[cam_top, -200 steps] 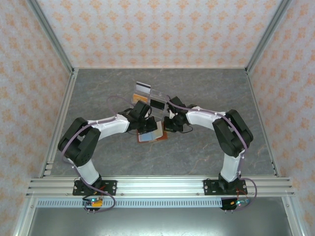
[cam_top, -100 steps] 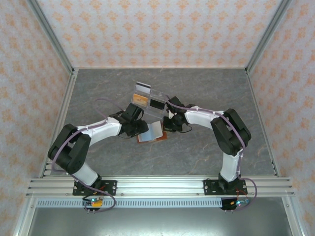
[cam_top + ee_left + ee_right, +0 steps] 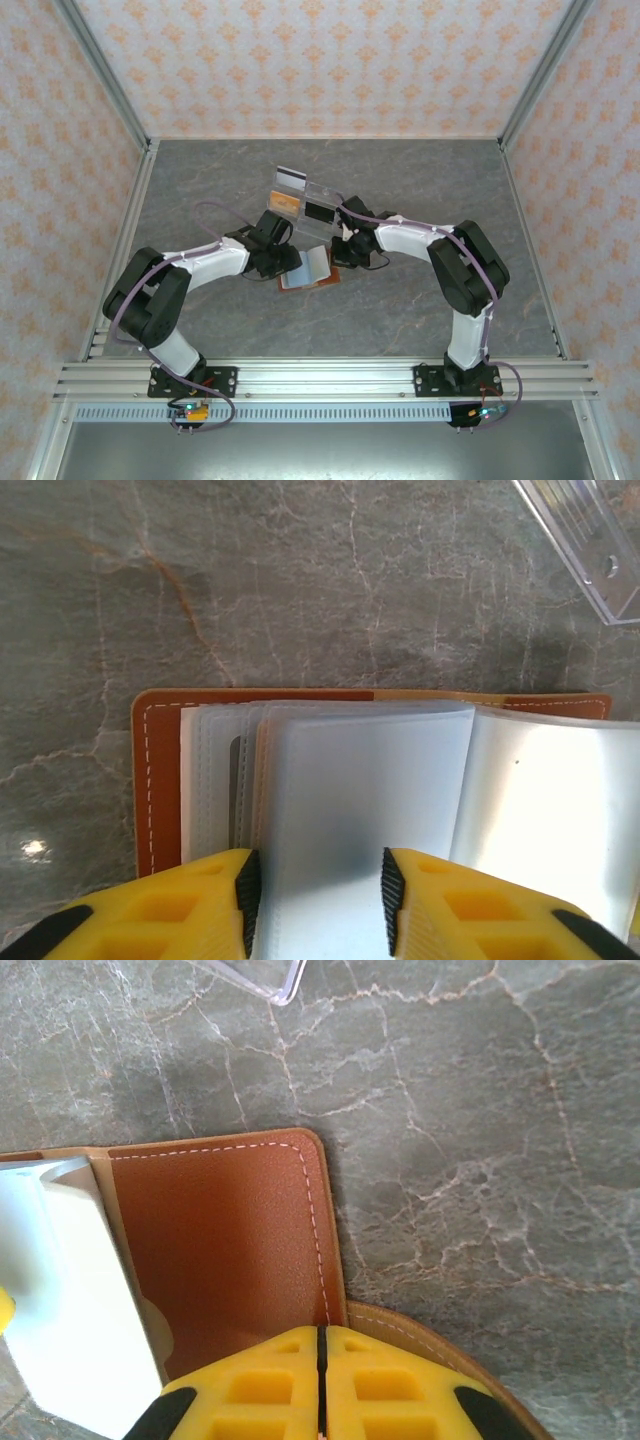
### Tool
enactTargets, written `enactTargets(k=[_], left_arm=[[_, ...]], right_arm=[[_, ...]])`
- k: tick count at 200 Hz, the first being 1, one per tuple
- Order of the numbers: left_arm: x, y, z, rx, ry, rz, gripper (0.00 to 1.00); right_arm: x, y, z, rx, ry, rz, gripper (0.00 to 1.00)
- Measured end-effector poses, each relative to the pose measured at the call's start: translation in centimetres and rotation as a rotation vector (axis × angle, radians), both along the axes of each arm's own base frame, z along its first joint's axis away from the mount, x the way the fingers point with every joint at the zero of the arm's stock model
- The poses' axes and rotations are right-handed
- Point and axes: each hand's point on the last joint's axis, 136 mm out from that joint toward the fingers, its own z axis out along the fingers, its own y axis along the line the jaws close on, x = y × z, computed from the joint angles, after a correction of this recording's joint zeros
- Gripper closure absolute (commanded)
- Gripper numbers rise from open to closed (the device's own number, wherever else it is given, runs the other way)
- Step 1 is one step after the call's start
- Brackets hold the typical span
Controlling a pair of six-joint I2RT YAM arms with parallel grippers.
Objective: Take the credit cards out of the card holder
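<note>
Surface: grey marbled table (image 3: 420, 300) fenced by a metal frame, with orange-patterned walls (image 3: 320, 60) on three sides.
Card holder: brown leather card holder (image 3: 312, 268) lies open and flat at the centre of the top view, between the two wrists, its pale plastic sleeves (image 3: 370, 790) fanned upward.
Tray: clear tray (image 3: 326, 196) stands just above the card holder in the top view, near it but apart.
Cards: an orange card (image 3: 285, 205) and a dark card (image 3: 320, 211) sit in the tray; a grey card (image 3: 289, 178) with a dark stripe leans at its upper left corner.
Possible card: a dark strip shows in one left-hand sleeve in the left wrist view; it may be a card edge, but too little shows to be sure.
Left gripper: left gripper (image 3: 317, 900) has its yellow fingers apart, astride one sleeve at the bottom of the left wrist view.
Right gripper: right gripper (image 3: 320, 1370) has its fingers pressed together at the edge of the right-hand cover; whether leather is pinched between them I cannot tell.
Change: a second ago the left wrist covered the card holder's left part; it now sits further left, and more of the sleeves shows.
Unchanged: right arm, card holder and tray lie as before.
</note>
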Motion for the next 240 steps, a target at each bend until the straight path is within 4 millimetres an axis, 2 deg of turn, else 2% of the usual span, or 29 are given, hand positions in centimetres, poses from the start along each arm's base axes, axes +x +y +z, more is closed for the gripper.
enactTargets(k=[93, 147, 170, 202, 240], left_arm=[[1.0, -3.4, 2.0, -0.179, -0.057, -0.077, 0.68], [1.7, -5.7, 3.6, -0.300, -0.102, -0.122, 0.55], [1.7, -6.4, 3.2, -0.322, -0.094, -0.132, 0.55], [2.1, -7.5, 2.2, -0.328, -0.070, -0.151, 0.55], [2.4, -8.5, 1.7, -0.332, -0.061, -0.170, 0.56]], right_arm=[[0.0, 0.0, 0.0, -0.002, -0.002, -0.001, 0.92], [-0.1, -0.3, 0.1, -0.005, -0.014, -0.006, 0.92], [-0.7, -1.0, 0.3, -0.015, -0.027, -0.021, 0.92], [-1.0, -2.0, 1.3, -0.013, -0.073, -0.057, 0.88], [-0.8, -2.9, 4.2, 0.023, -0.169, -0.104, 0.83]])
